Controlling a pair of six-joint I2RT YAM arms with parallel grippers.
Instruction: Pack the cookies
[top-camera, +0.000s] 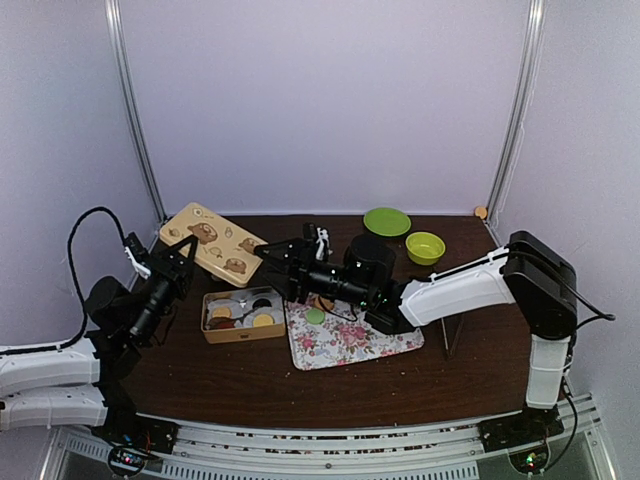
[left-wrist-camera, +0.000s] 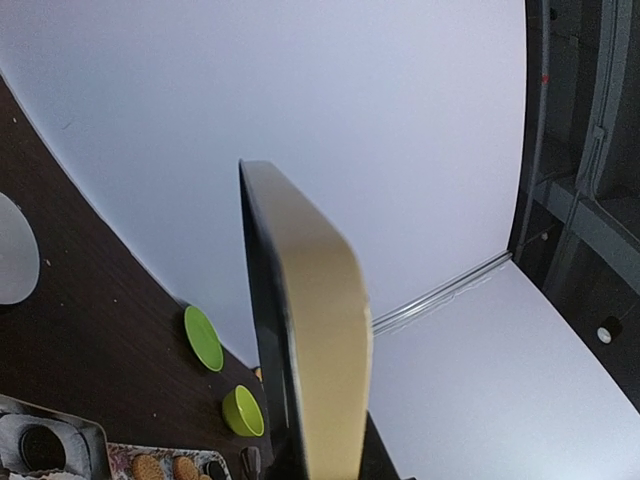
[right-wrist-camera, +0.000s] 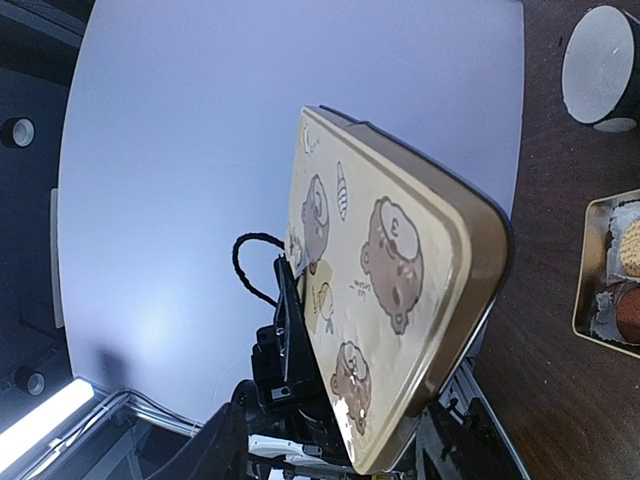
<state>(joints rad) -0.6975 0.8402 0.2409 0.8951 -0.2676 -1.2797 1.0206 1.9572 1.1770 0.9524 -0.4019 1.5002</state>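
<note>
Several cookies (top-camera: 262, 320) lie in paper cups inside an open tin box (top-camera: 207, 333) at the table's left-middle. One light green cookie (top-camera: 315, 316) rests on the floral tray (top-camera: 385, 345). My left gripper (top-camera: 186, 252) is shut on the near long edge of the cream bear-print lid (top-camera: 213, 242), holding it tilted above the table. In the left wrist view the lid (left-wrist-camera: 320, 330) stands edge-on. My right gripper (top-camera: 268, 254) reaches the lid's right corner. In the right wrist view its jaws straddle the corner of the lid (right-wrist-camera: 400, 290), open with a gap on the left side.
A green plate (top-camera: 387, 221) and a yellow-green bowl (top-camera: 425, 247) sit at the back right. A black cylinder (top-camera: 371, 254) is part of the right arm. A black-and-white cup (right-wrist-camera: 600, 65) stands near the box (right-wrist-camera: 585, 262). Purple walls close in the back and sides.
</note>
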